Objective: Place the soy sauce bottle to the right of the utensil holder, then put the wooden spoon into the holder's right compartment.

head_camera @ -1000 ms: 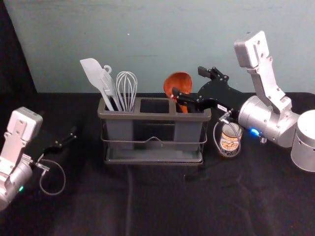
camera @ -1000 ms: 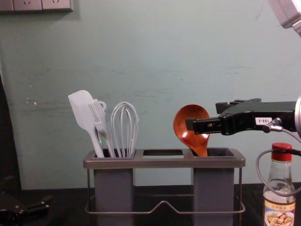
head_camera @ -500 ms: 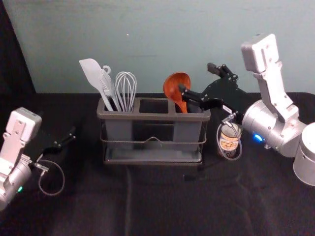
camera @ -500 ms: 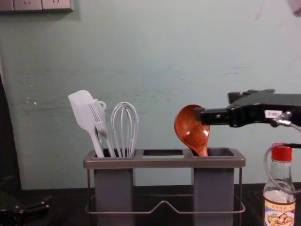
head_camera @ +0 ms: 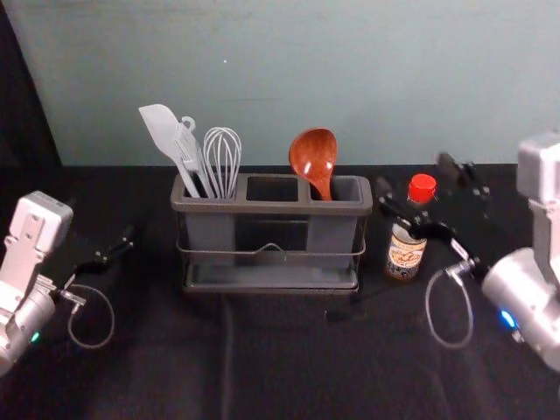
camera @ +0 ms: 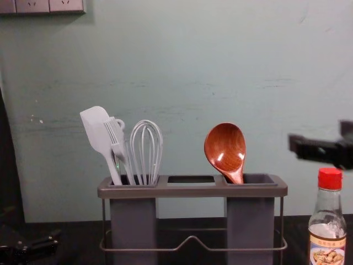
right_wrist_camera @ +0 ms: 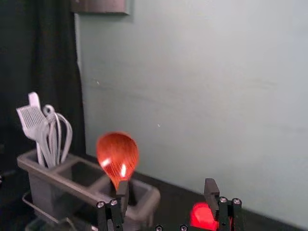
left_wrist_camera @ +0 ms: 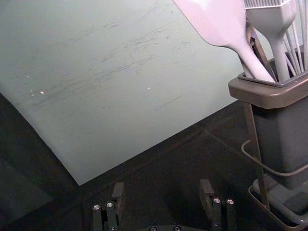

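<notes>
My right gripper (head_camera: 414, 174) stands open right of the holder, above the soy sauce bottle (head_camera: 406, 250); in the right wrist view the gripper (right_wrist_camera: 166, 186) has nothing between its fingers, and the red cap (right_wrist_camera: 203, 216) shows beyond them. The bottle is upright on the table, to the right of the utensil holder (camera: 193, 191). The wooden spoon (camera: 225, 148) rests bowl-up in the holder's right compartment, leaning left, its lower handle hidden inside. My left gripper (head_camera: 129, 238) is parked at the left; in the left wrist view the gripper (left_wrist_camera: 162, 186) is open and holds nothing.
A white spatula (camera: 100, 135), a brush (camera: 117, 139) and a whisk (camera: 146, 149) stand in the holder's left compartment. Its wire frame (head_camera: 273, 248) runs round the front. Black cloth (head_camera: 280, 367) covers the table, with a wall behind.
My right gripper has moved away from the spoon to the right, uncovering the bowl of the spoon and the red bottle cap in the head view. The left arm has stayed still.
</notes>
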{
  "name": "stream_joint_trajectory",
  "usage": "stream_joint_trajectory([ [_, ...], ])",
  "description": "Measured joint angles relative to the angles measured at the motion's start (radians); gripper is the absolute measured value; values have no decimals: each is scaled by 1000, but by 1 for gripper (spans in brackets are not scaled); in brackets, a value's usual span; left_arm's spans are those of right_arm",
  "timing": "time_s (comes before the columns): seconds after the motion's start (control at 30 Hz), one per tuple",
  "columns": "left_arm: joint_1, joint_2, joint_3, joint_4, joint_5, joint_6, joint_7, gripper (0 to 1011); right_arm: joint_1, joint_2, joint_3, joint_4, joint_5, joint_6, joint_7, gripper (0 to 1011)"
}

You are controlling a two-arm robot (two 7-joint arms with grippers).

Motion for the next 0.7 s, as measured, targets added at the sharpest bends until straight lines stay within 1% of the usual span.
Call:
stream_joint_trajectory([
  [0.03, 0, 0, 0, 0, 0, 0, 0, 1011, 0, 0, 0, 0, 0, 0, 0, 1002],
  [0.07, 0, 0, 0, 0, 0, 0, 0, 1011, -30, -2, 12, -8, -1, -8, -8, 1002],
  [0.1, 0, 0, 0, 0, 0, 0, 0, 1011, -45, -3, 15, -10, -3, -12, -11, 1002],
  [0.13, 0, 0, 0, 0, 0, 0, 0, 1011, -74, -3, 20, -13, -11, -21, -17, 1002],
  [0.17, 0, 0, 0, 0, 0, 0, 0, 1011, -74, -3, 20, -13, -11, -21, -17, 1002],
  [0.23, 0, 0, 0, 0, 0, 0, 0, 1012, -119, -8, 26, -13, -31, -43, -31, 1002],
  [0.33, 0, 0, 0, 0, 0, 0, 0, 1012, -142, -16, 28, -6, -43, -54, -41, 1002],
  [0.37, 0, 0, 0, 0, 0, 0, 0, 1011, -156, -24, 28, 0, -51, -60, -47, 1002],
  [0.43, 0, 0, 0, 0, 0, 0, 0, 1011, -167, -32, 27, 7, -58, -67, -52, 1002],
  [0.57, 0, 0, 0, 0, 0, 0, 0, 1011, -191, -56, 23, 33, -77, -106, -67, 1002],
  [0.7, 0, 0, 0, 0, 0, 0, 0, 1011, -202, -76, 32, 67, -69, -168, -57, 1002],
])
